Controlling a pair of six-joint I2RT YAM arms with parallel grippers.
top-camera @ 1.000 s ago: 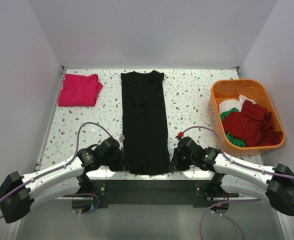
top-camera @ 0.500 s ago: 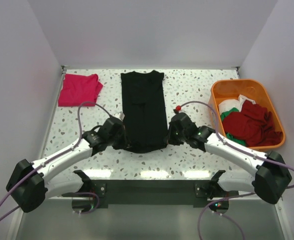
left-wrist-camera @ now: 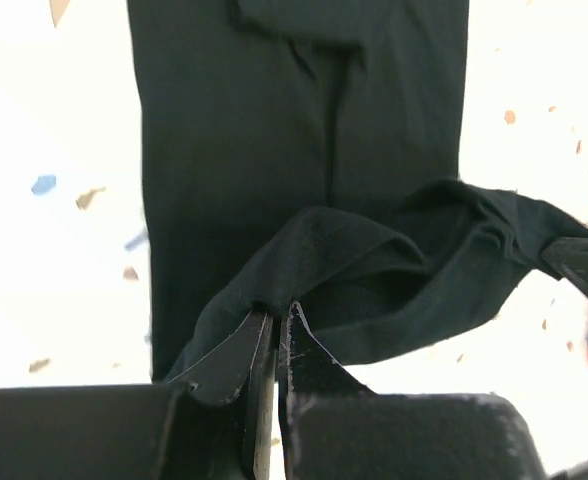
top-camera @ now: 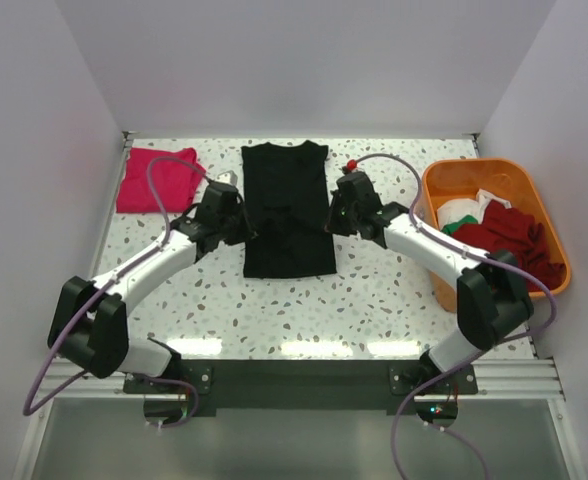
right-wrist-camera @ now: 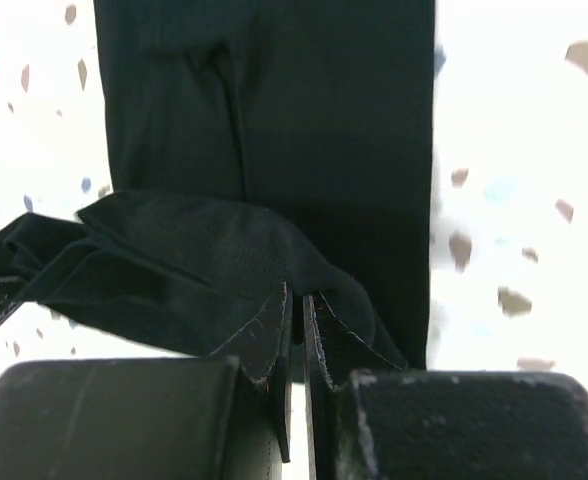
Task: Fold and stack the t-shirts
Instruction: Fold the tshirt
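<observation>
Hauled from the near edge toward the far edge of the table [top-camera: 374, 300], with left fingers [left-wrist-camera: 236, 357] and right fingers [right-wrist-camera: 264, 342] each clamped on a hem corner, to halve the centred black t-shirt [top-camera: 288, 200].

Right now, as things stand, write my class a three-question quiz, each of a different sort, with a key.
1. True or false: left gripper and right gripper are both shut on the black t-shirt.
2. The pink-red t-shirt lies: A in the tub; B at the table's far left corner; C under the black one.
3. Fill in: the orange tub holds dark red, green and ___ cloth.
Key: 1 true; 2 B; 3 white.
</observation>
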